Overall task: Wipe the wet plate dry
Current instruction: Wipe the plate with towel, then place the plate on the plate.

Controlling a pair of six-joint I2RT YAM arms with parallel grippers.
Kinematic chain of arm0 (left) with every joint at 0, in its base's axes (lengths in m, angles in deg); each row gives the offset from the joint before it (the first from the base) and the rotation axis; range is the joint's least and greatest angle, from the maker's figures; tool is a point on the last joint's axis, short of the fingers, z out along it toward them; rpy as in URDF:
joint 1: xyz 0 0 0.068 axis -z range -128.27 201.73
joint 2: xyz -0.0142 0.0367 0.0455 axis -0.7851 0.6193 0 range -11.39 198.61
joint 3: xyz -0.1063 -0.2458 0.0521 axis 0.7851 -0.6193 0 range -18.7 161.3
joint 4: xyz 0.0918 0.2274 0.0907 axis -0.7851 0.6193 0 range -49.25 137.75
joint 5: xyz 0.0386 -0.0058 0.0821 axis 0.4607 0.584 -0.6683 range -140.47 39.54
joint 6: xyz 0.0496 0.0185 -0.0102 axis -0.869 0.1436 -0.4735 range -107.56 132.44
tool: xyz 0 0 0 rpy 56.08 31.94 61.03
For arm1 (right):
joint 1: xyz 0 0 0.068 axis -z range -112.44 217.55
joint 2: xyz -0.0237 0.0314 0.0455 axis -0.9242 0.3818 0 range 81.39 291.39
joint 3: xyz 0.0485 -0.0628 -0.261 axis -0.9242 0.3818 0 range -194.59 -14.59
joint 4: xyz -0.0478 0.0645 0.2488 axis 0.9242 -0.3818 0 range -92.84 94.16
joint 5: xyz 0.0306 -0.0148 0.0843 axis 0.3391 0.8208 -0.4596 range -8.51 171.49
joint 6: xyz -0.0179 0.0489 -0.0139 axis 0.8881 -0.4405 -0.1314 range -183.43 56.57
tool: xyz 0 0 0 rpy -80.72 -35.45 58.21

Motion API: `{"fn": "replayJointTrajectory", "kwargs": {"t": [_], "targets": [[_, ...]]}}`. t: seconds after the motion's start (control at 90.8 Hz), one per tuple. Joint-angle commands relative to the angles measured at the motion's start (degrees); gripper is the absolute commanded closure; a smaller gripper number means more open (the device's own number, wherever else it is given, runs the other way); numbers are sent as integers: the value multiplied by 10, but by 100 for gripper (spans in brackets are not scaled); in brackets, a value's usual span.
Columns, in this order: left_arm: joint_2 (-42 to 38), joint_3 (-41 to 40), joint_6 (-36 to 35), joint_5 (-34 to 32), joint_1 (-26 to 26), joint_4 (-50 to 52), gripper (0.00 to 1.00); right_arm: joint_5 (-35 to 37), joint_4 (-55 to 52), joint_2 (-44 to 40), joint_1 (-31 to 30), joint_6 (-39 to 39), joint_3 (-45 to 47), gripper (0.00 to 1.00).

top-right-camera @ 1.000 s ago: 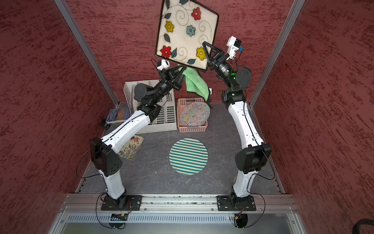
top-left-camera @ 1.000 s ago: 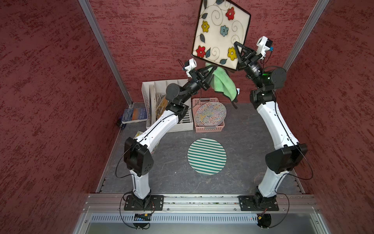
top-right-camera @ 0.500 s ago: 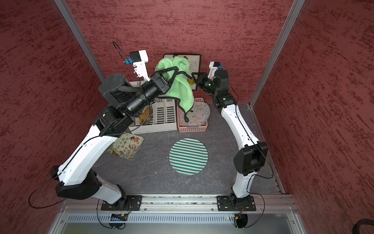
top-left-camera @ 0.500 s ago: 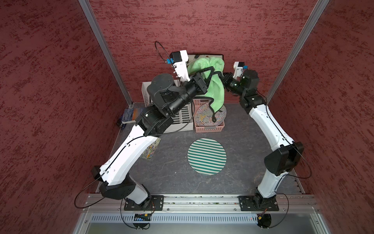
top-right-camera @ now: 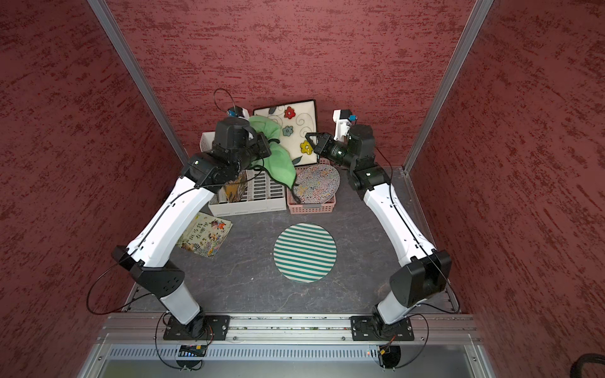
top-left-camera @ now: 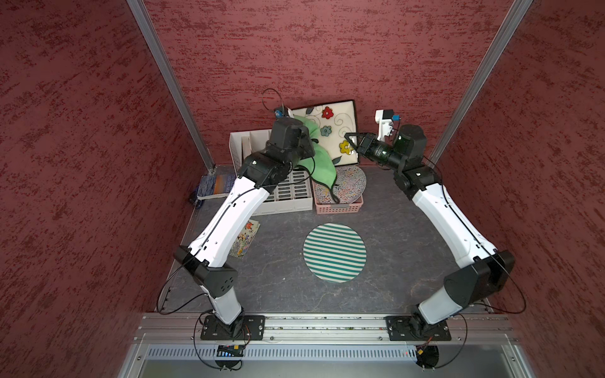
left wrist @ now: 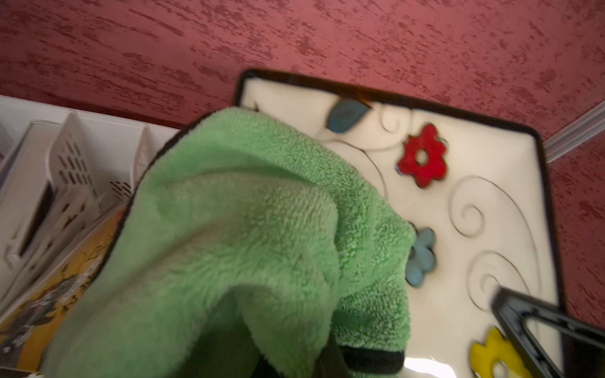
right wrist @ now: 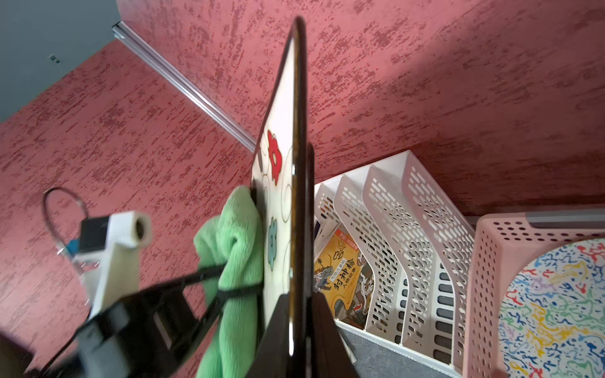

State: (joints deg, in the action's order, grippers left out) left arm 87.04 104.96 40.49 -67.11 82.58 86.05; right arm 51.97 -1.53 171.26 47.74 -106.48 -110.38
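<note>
While the right jaws pinch its rim, the square flowered plate stands on edge near the back wall in both top views. Left wrist: fluffy green cloth touches its glossy face. Right wrist: left jaws pinch the cloth; a yellow book reads "封神榜".

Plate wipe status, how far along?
Done: right gripper clamps the flowered plate by its edge, held up; left gripper grips the green cloth. In hand: cloth pressed on the plate's face, covering one side. To do: the bare part beside the right gripper, probably the back. Wetness not visible.
</note>
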Motion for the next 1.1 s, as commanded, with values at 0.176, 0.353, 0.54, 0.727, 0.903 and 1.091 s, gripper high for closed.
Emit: {"fn": "replayJointTrajectory", "kwargs": {"t": [0.176, 0.353, 0.54, 0.727, 0.903, 1.091], "targets": [[60, 69, -42, 386, -18, -6, 100, -61, 201, -72, -41, -53, 5, 100], [-26, -70, -2, 344, -19, -118, 100, 51, 101, -106, 62, -71, 25, 100], [-155, -178, -9, 233, -60, -138, 100, -24, 8, -264, 101, 25, 237, 100], [-233, -276, -42, 166, -68, -125, 100, -207, -149, -364, 101, 127, 367, 100], [-246, -335, -24, 170, -69, -152, 100, -244, -198, -384, 99, 185, 446, 100], [-219, -321, -38, 220, -70, -155, 100, -190, -159, -341, 84, 214, 504, 100]]}}
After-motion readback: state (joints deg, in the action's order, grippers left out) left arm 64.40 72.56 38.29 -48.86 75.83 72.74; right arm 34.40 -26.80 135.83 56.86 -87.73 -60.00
